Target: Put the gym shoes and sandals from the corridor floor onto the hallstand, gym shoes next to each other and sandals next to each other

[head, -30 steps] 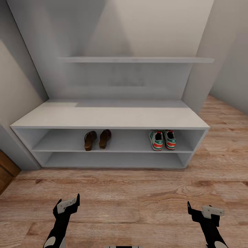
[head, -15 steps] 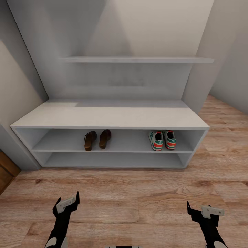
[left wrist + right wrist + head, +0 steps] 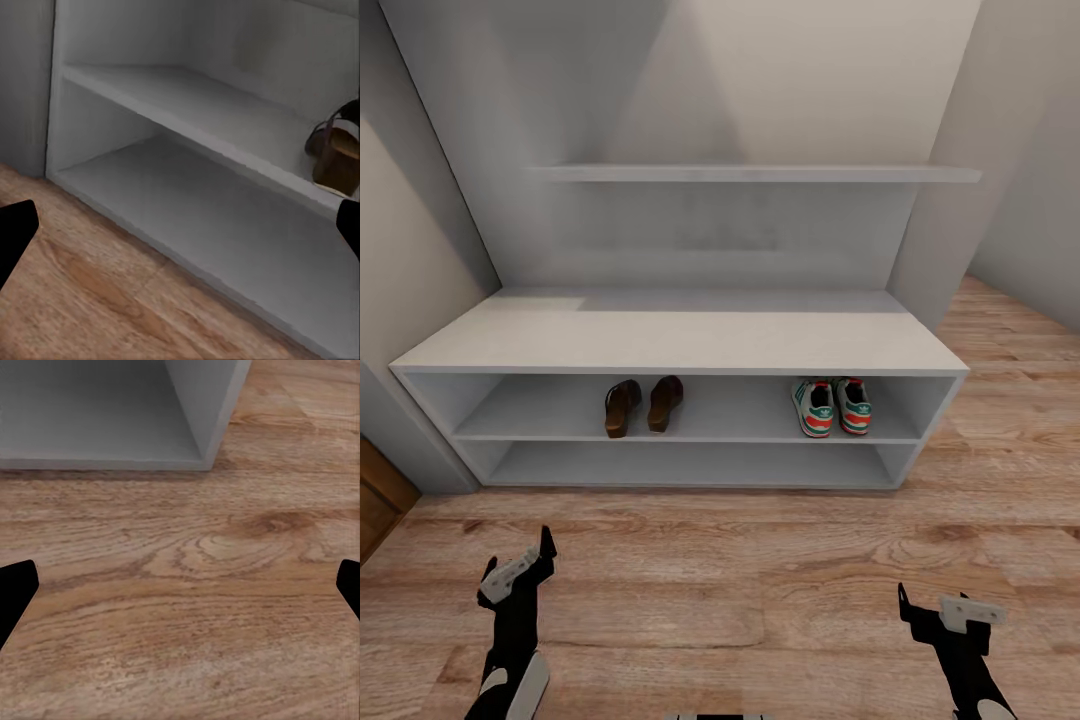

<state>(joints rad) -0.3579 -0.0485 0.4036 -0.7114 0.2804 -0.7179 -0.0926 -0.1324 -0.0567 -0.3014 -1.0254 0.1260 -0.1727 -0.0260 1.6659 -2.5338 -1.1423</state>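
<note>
Our left gripper [image 3: 520,568] has shifted leftward and a bit forward since half a second ago; the right gripper [image 3: 938,610] has stayed. Both are spread wide and empty. On the hallstand's [image 3: 680,342] upper shelf, the two sandals [image 3: 643,405] stand together, the two gym shoes [image 3: 831,406] together further right.

Counts:
- gym shoes [image 3: 831,406]: 2, side by side on the upper shelf tier, right end.
- sandals [image 3: 643,405]: 2, side by side on the same tier, left of centre. One of them also shows in the left wrist view [image 3: 337,152].
- hallstand [image 3: 680,343]: 1 unit, 2 open shelf tiers under 1 flat top.
- wall shelf [image 3: 755,173]: 1, above the hallstand.
- left gripper [image 3: 517,570]: 1.
- right gripper [image 3: 943,609]: 1. Total grippers: 2.
- Shoes on the corridor floor [image 3: 760,580]: 0. Total footwear on the rack: 4.
</note>
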